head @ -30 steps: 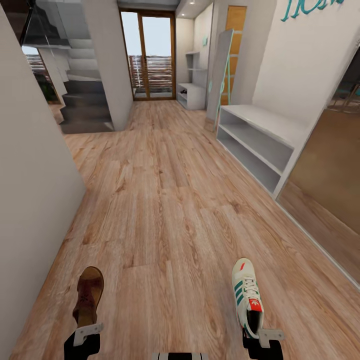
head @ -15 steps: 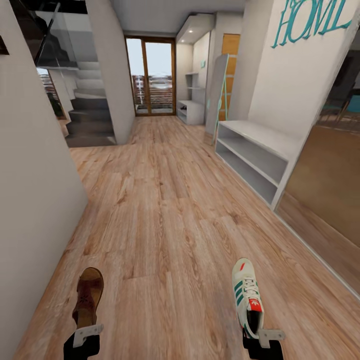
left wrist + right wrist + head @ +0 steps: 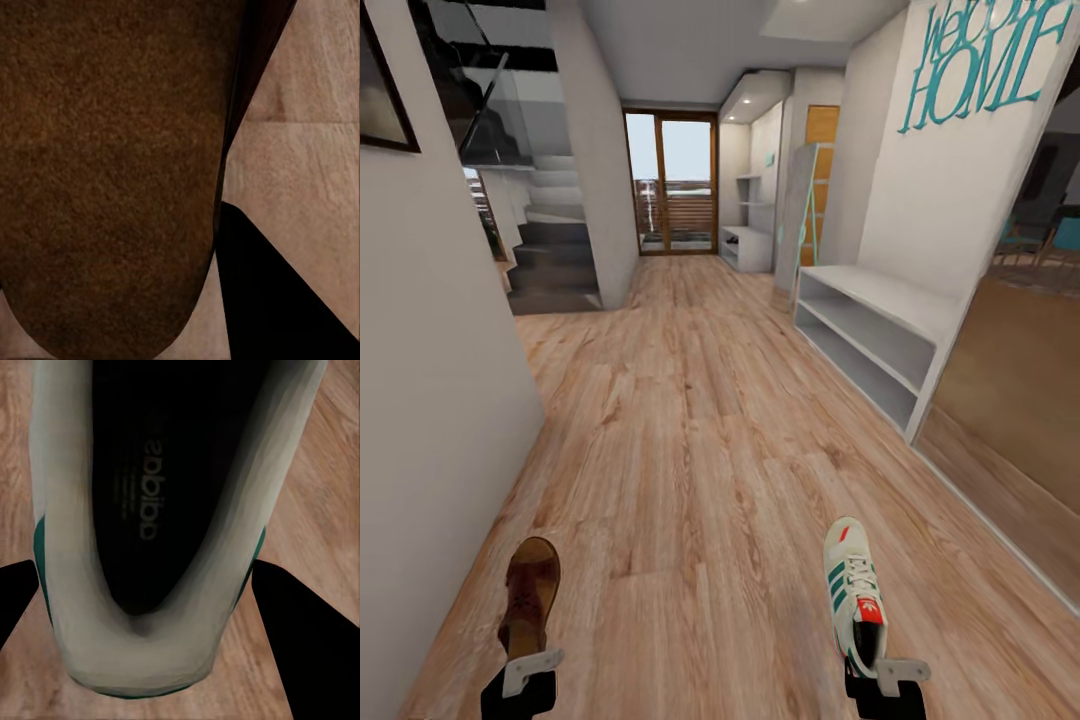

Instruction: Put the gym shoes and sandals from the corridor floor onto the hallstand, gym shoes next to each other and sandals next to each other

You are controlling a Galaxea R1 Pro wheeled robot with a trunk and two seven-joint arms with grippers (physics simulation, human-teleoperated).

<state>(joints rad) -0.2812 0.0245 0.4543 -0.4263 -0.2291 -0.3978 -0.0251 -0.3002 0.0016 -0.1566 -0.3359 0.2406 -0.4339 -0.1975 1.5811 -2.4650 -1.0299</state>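
Since a second ago only the view has tilted up. Left hand [image 3: 520, 680] pinches a sandal [image 3: 530, 595] by its heel, right hand [image 3: 885, 685] a gym shoe [image 3: 855, 590], both carried over the corridor floor [image 3: 700, 450], likely for transport. Far down the corridor on the right, the hallstand [image 3: 750, 245]; the nearer white shelf unit [image 3: 870, 335] holds nothing.
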